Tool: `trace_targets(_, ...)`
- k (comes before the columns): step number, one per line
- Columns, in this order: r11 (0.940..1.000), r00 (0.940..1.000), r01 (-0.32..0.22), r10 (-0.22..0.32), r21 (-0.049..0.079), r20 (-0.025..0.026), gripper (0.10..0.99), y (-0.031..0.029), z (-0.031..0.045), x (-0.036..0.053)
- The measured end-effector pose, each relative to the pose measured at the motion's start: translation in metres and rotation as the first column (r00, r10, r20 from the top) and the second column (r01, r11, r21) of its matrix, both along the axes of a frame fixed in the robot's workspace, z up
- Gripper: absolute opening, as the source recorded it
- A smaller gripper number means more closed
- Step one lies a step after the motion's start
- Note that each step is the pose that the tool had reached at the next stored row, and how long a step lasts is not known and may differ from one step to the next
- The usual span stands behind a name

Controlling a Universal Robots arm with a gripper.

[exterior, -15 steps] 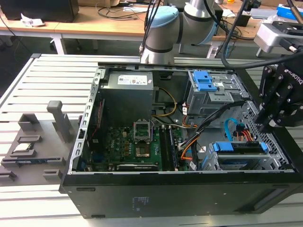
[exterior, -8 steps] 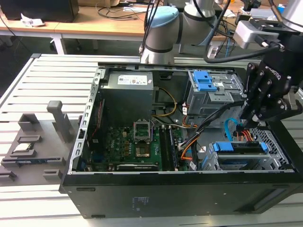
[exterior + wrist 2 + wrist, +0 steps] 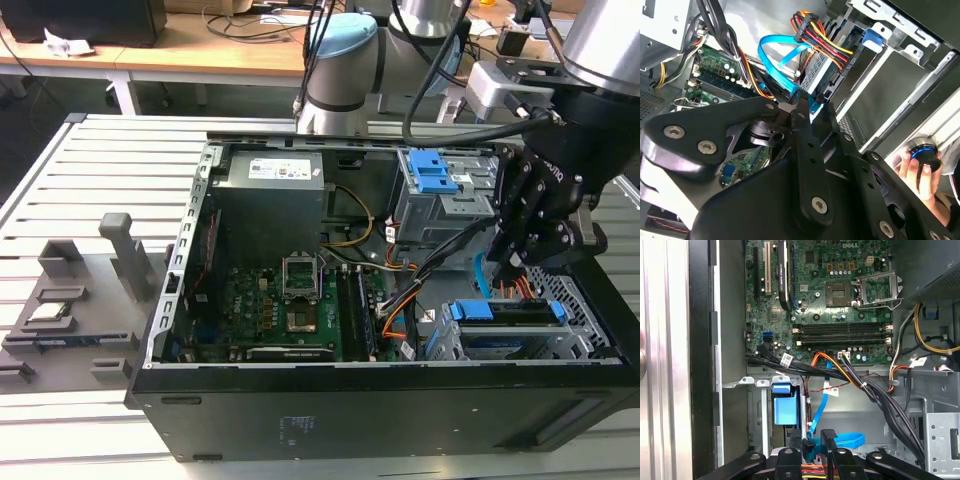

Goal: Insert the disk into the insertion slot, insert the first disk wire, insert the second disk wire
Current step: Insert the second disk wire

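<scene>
Claw (image 3: 503, 268) angled downward, part open around blue wire (image 3: 771, 54).

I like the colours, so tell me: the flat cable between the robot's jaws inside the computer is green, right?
Not green. The flat cable between the gripper's jaws is bright blue, as the second wrist view shows. It is inside the computer, as you said.

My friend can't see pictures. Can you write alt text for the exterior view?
A black gripper reaches into an open computer case, above the disk sitting in the insertion slot at the exterior view's right, beside a blue cable. The green motherboard fills the case's middle.
</scene>
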State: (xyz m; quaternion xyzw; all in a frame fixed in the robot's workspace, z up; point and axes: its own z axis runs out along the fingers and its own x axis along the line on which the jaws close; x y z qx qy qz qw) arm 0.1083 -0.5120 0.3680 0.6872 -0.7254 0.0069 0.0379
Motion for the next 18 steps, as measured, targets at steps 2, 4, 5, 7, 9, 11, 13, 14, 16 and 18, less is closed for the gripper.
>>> trace_targets(2, 1.0, 1.0, 0.0, 0.0, 0.0, 0.0, 0.161, 0.0, 0.0, 0.0)
trace_targets(4, 1.0, 1.0, 0.0, 0.0, 0.0, 0.0, 0.161, 0.0, 0.0, 0.0)
trace_targets(5, 1.0, 1.0, 0.0, 0.0, 0.0, 0.0, 0.161, 0.0, 0.0, 0.0)
trace_targets(7, 1.0, 1.0, 0.0, 0.0, 0.0, 0.0, 0.161, -0.0034, -0.0001, -0.0001)
trace_targets(9, 1.0, 1.0, 0.0, 0.0, 0.0, 0.0, 0.161, -0.0134, -0.0018, 0.0)
trace_targets(11, 1.0, 1.0, 0.0, 0.0, 0.001, 0.0, 0.161, -0.0158, -0.0059, 0.0006)
trace_targets(13, 1.0, 1.0, 0.0, 0.0, 0.001, 0.0, 0.161, -0.016, -0.013, 0.0038)
trace_targets(14, 1.0, 1.0, 0.0, 0.0, 0.001, -0.0001, 0.161, -0.016, -0.0151, 0.0057)
trace_targets(16, 1.0, 1.0, 0.0, 0.0, 0.001, 0.0, 0.161, -0.016, -0.0181, 0.0117)
trace_targets(18, 1.0, 1.0, 0.0, 0.0, 0.001, 0.0, 0.161, -0.016, -0.0208, 0.0134)
